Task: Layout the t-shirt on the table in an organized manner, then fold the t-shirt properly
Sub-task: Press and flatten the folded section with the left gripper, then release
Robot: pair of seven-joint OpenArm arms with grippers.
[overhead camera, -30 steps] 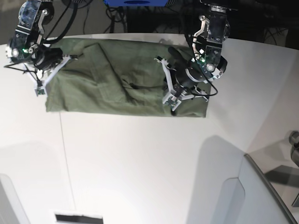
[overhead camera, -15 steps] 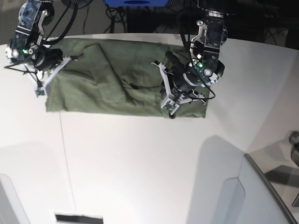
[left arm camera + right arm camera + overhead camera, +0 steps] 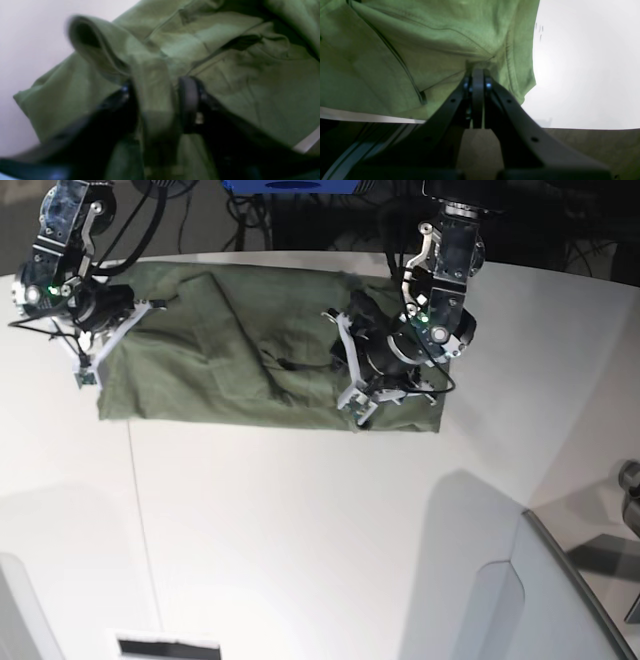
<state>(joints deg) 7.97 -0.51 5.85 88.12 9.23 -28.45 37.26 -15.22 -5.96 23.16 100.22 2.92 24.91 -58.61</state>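
White and smooth, the table fills most of the base view, with dark cables and equipment behind its far curved edge and a thin dark seam running down its left part. Across the far side lies the t-shirt, an olive-green band with its long axis running left to right across that view, its near edge almost straight and its surface creased toward the middle. Compared with a second ago, the left tool has opened its fingers but barely moved, still near the band's right end, and the right end of the shirt has stayed in place; the right tool sits at the band's left end just as it did before. In the left wrist view the left tool's fingers are parted around a raised ridge of green cloth, which humps up between them. In the right wrist view the right tool's fingers are pressed together on a pinch of fabric near a stitched hem, with bare table beside it.
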